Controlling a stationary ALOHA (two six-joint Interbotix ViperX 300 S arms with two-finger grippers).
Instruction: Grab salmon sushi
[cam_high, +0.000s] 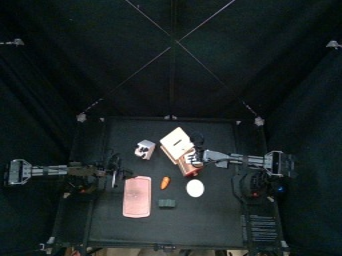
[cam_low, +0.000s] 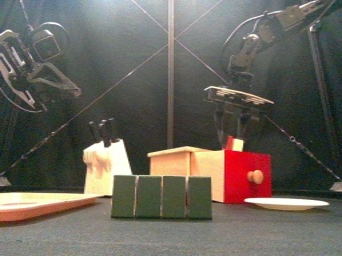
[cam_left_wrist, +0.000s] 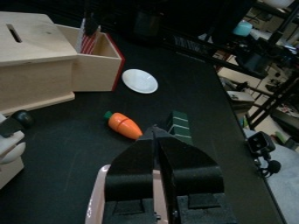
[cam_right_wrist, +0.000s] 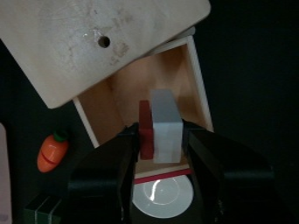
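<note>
- One right end effector (cam_right_wrist: 163, 153): jaws closed on one salmon sushi (cam_right_wrist: 162, 131), held over the open wooden box (cam_right_wrist: 140, 83).
- One left end effector (cam_left_wrist: 160, 166): jaws pressed together, empty, above the pink tray (cam_high: 136, 196).
- On the desk (cam_high: 221, 205): one white plate (cam_left_wrist: 140, 80), one carrot (cam_left_wrist: 124, 125), one green block (cam_left_wrist: 180, 123), one knife block (cam_low: 107, 165).

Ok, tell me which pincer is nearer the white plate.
Right. The right pincer hangs just above the open wooden box, holding a sushi piece; the left pincer sits across the table.
</note>
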